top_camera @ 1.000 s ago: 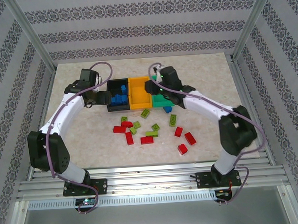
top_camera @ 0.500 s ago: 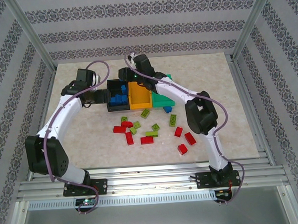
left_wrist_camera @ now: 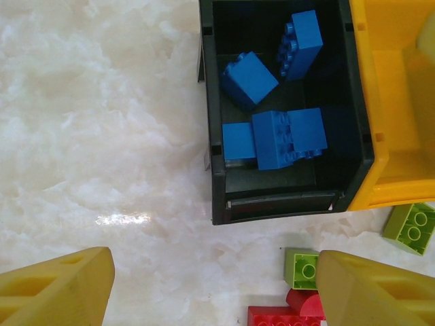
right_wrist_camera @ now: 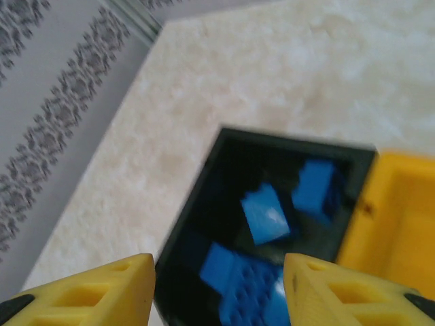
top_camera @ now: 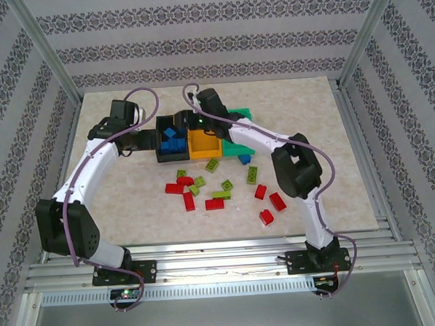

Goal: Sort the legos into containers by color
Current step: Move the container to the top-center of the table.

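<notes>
Top view: three bins stand in a row mid-bench, side walls touching. The black bin (top_camera: 161, 142) is on the left, the orange-yellow bin (top_camera: 202, 145) in the centre and the green bin (top_camera: 236, 149) on the right.

The right gripper (top_camera: 189, 126) hangs over the seam between black and orange-yellow, and its arm slants across the green bin. Its wrist view is blurred, but the right gripper (right_wrist_camera: 214, 272) is released, with its fingers apart and nothing between them. The black bin's wall sits just below.

The left gripper (top_camera: 149, 141) is at the black bin's left wall. From its wrist, the left gripper (left_wrist_camera: 214, 265) is spread wide and empty over bare bench (left_wrist_camera: 102, 122), just off the bin's lower left corner.

Five blue bricks (left_wrist_camera: 289, 136) lie inside the black bin. Lower in the top view, red bricks (top_camera: 278, 201) and lime green bricks (top_camera: 252, 174) lie scattered across the middle. A lone blue brick (top_camera: 244, 159) lies just beside the green bin's lower edge.

For open room, the strip above the bins is bare. The left and right flanks of the bench are also bare, out to the patterned walls (top_camera: 410, 87).
</notes>
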